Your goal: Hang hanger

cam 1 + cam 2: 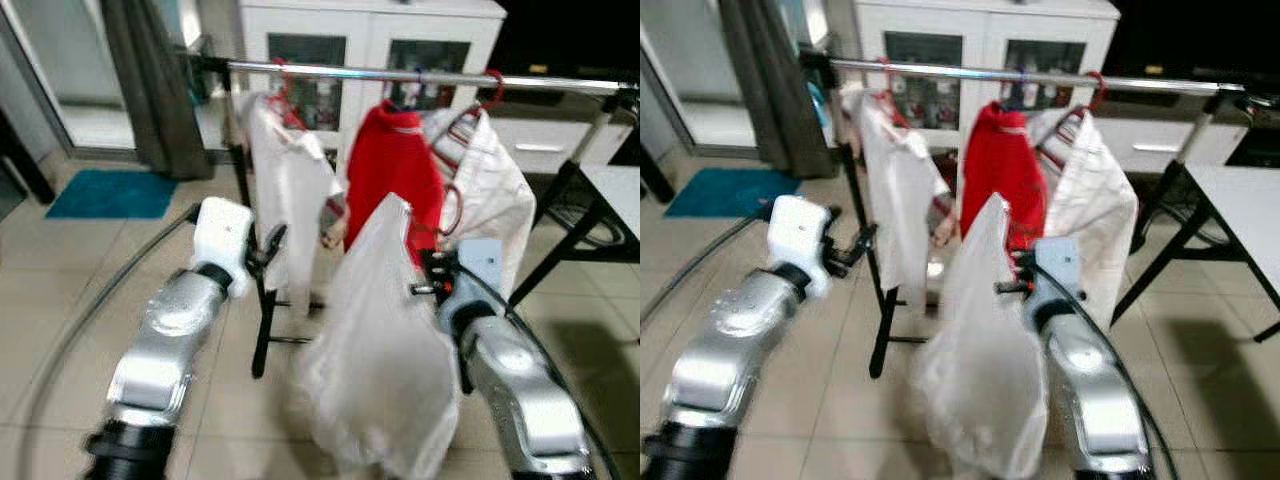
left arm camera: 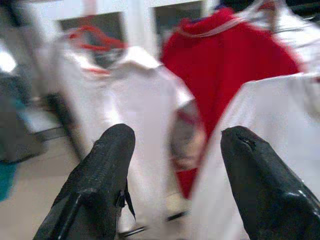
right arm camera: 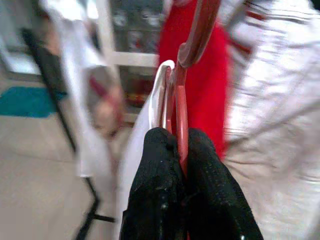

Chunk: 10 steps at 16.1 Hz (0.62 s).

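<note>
The white garment (image 1: 375, 350) hides the hanger's (image 3: 181, 95) lower part.

head pair looking forward and down from above both arms, clothes rail (image 1: 420, 75) at 12 o'clock, near. wrist cams sighting along black fingers (image 2: 105, 180), close on garments; all share red shirt (image 1: 1002, 165).
</note>
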Tool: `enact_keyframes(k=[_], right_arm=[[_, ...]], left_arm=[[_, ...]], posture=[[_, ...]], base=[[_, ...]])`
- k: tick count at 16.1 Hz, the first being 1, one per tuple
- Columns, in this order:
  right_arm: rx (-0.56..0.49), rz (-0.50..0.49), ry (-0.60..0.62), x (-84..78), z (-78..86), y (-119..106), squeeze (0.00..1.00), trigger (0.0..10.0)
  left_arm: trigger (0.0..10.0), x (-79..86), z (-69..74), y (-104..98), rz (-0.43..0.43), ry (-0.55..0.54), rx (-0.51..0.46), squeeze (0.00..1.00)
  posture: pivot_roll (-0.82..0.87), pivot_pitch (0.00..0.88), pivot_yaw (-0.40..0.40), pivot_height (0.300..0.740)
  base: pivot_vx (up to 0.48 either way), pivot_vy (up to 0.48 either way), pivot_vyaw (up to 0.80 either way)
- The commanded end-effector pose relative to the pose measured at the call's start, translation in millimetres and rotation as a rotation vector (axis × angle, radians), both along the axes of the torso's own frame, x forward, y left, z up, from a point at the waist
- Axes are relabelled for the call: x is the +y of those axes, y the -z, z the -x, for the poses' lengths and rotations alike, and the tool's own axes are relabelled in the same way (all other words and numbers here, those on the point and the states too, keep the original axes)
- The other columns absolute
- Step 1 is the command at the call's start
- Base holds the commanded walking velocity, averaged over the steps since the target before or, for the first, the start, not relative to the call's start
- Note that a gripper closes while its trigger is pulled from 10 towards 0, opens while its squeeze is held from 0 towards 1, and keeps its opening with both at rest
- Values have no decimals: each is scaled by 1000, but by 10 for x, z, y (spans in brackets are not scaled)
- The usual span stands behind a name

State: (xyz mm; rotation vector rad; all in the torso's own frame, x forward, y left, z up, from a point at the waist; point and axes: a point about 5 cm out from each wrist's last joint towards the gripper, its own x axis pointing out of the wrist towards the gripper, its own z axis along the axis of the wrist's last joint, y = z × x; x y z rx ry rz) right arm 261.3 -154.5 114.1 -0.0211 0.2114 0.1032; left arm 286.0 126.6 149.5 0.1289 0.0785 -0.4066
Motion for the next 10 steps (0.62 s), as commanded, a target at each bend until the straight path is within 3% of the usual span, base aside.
enact_keyframes(k=[1,5,8,10], right_arm=[[-54,-2,0,9,-39,-111,0,10000],[-63,3,14,-9,-79,-133,0,10000],[-60,-1,8,-8,-64,-129,0,10000],[-60,5,7,-6,-60,-129,0,10000]], left_arm=[[10000,59,-4,-57,-15,-15,-21,0],[10000,60,0,-77,-21,1,-24,0],[10000,55,17,-79,-22,-1,-25,0],[10000,48,32,-80,-19,0,-21,0]], posture=[[21,23,-18,740],[23,31,-23,740],[24,37,-25,740],[21,47,-23,740]], base=[[375,0,0],[376,0,0],[375,0,-554],[375,0,0]])
